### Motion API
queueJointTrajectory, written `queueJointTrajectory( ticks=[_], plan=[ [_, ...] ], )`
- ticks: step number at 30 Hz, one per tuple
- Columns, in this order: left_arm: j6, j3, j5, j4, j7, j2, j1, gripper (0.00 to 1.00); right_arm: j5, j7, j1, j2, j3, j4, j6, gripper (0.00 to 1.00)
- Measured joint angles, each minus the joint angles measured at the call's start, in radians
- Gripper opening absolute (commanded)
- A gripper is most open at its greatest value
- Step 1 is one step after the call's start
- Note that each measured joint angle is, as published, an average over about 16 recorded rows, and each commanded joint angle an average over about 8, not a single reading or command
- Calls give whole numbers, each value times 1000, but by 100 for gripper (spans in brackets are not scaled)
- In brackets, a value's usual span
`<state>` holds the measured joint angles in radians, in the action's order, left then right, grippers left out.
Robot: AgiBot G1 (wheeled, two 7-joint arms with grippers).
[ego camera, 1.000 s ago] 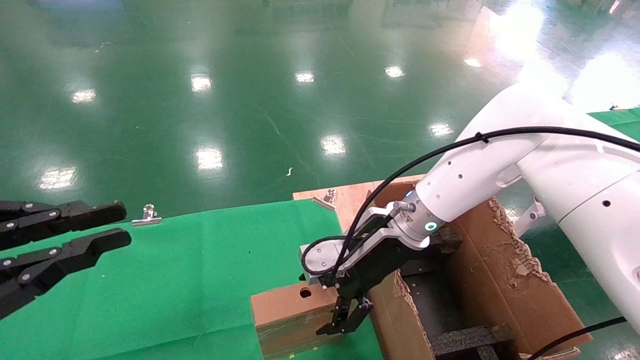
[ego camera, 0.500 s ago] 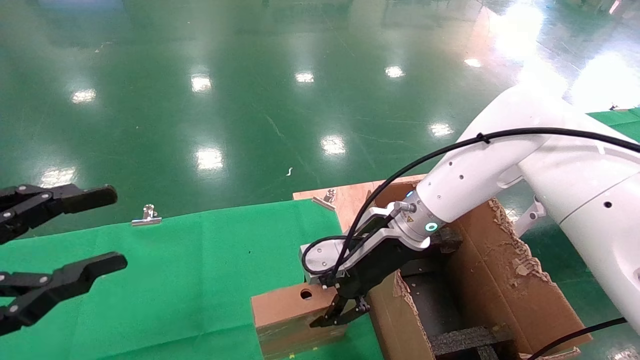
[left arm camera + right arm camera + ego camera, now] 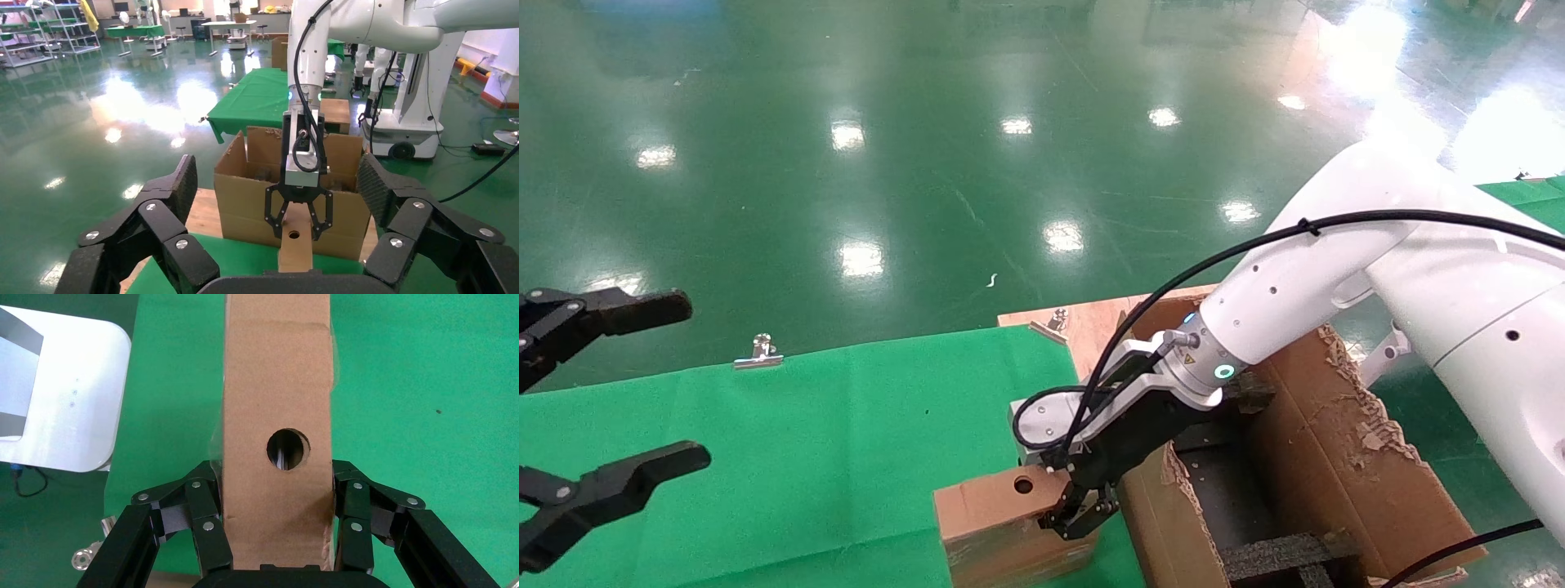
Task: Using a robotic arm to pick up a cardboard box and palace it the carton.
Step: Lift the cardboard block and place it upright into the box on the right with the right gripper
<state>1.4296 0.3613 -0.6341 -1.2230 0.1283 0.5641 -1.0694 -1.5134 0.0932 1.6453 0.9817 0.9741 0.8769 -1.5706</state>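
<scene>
The white robotic arm (image 3: 1303,278) reaches down at the right of the head view. Its black right gripper (image 3: 1079,514) is shut on the cardboard box (image 3: 989,510), a small brown box with a round hole. In the right wrist view the fingers (image 3: 205,508) press both long sides of the cardboard box (image 3: 278,386). The box stands on the green cloth, right beside the carton (image 3: 1344,457) with its ragged flaps. My left gripper (image 3: 682,382) hangs open at the far left, holding nothing. The left wrist view shows the box (image 3: 295,251) in front of the carton (image 3: 245,202).
Black foam inserts (image 3: 1279,555) sit inside the carton. A metal clip (image 3: 758,351) holds the far edge of the green cloth (image 3: 846,441). A wooden board (image 3: 1083,322) lies behind the carton. A black cable (image 3: 1254,237) arcs above the right arm.
The right gripper's fingers closed onto the cardboard box, and the box shifted slightly. The left gripper opened much wider.
</scene>
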Motion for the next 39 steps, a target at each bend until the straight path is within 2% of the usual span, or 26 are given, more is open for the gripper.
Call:
queueJointTrajectory(
  ticks=[8,16,24,31,39],
  plan=[
    [0,0,0,0,0,0,0,100,50,24,74,-25,-18,-32,-1,0],
    [0,0,0,0,0,0,0,100,118,35,228,-66,-13,-83,-14,0],
    [0,0,0,0,0,0,0,100,169,28,373,-122,39,-127,-18,0],
    [0,0,0,0,0,0,0,100,192,44,457,-214,103,-131,-18,0],
    [0,0,0,0,0,0,0,100,177,109,532,-391,182,-63,-16,0]
  ],
)
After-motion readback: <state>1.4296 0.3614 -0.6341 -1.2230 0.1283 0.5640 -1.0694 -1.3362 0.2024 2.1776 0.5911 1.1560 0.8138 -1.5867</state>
